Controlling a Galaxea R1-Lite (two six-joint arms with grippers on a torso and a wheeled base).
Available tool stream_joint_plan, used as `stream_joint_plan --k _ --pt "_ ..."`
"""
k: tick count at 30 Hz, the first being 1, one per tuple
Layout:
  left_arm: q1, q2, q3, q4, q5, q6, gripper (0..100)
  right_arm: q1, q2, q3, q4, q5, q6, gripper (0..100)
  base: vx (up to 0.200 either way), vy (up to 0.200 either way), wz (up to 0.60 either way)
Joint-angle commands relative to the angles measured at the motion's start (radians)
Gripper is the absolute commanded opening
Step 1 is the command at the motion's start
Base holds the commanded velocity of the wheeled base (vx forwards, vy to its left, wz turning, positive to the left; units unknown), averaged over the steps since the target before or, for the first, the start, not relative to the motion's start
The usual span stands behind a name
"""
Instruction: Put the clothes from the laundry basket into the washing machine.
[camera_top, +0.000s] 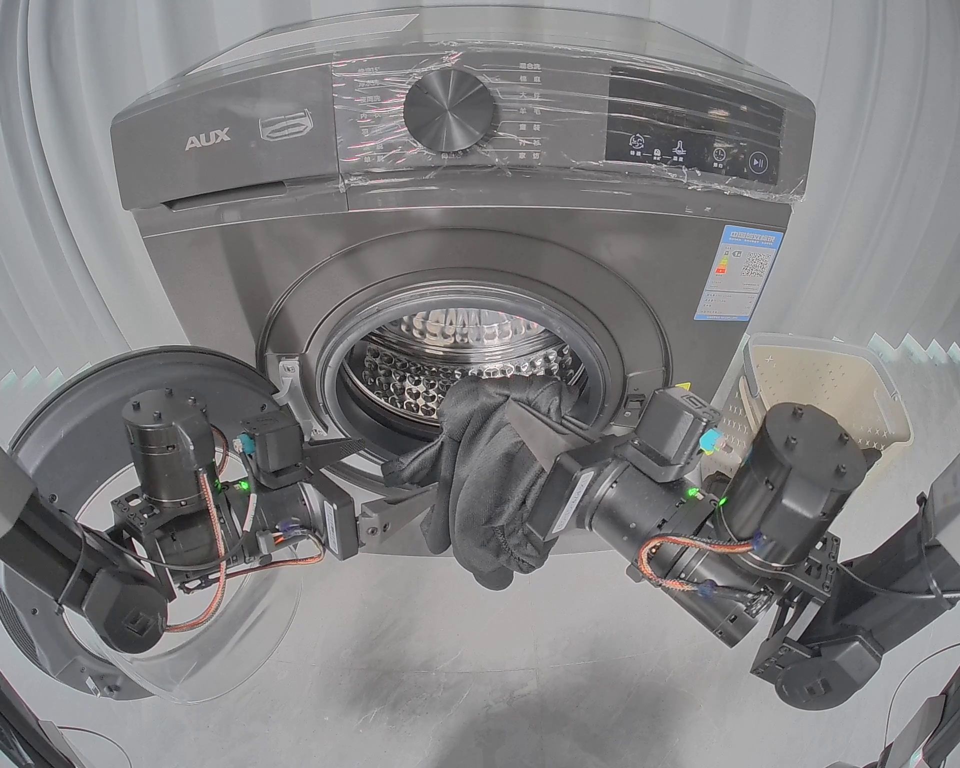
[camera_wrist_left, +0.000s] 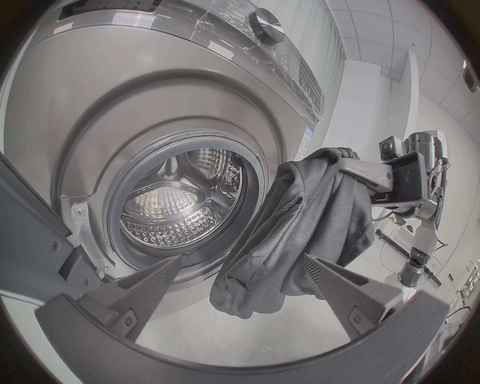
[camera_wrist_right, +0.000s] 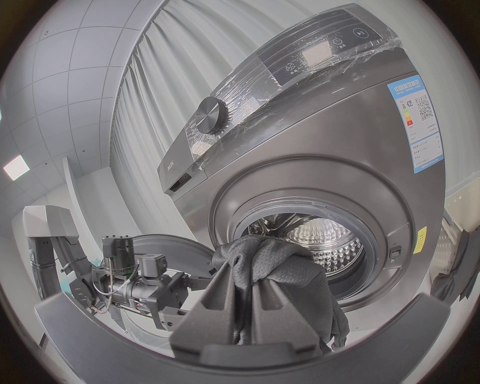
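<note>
The grey washing machine (camera_top: 450, 230) stands with its round door (camera_top: 80, 430) swung open to the left, baring the steel drum (camera_top: 460, 360). My right gripper (camera_top: 535, 425) is shut on a dark garment (camera_top: 480, 480) that hangs just in front of the drum's lower rim. In the right wrist view the gripper (camera_wrist_right: 245, 280) pinches the garment's (camera_wrist_right: 295, 280) bunched top. My left gripper (camera_top: 400, 468) is open at the lower left of the opening, beside the hanging cloth; its fingers (camera_wrist_left: 150, 285) straddle the garment's (camera_wrist_left: 300, 215) lower folds without closing on them.
A cream perforated laundry basket (camera_top: 830, 380) stands to the right of the machine, and a dark cloth (camera_wrist_right: 452, 275) shows at it. The open door takes up the space at the left. Grey floor (camera_top: 480, 680) lies bare in front of the machine.
</note>
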Motion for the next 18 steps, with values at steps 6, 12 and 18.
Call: stream_joint_plan --k 6,12,18 --pt "0.000 0.124 -0.045 -0.088 0.001 0.000 100 0.009 0.007 0.001 -0.015 0.000 -0.002 0 0.000 0.000 0.00" --pt "0.000 0.169 -0.056 -0.118 -0.003 0.004 100 0.010 0.009 0.001 -0.021 0.000 -0.002 0 0.000 0.000 0.00" --pt "0.001 0.207 -0.105 -0.173 -0.006 0.001 0 0.016 0.009 0.010 -0.021 0.000 -0.002 0 0.000 0.000 0.00"
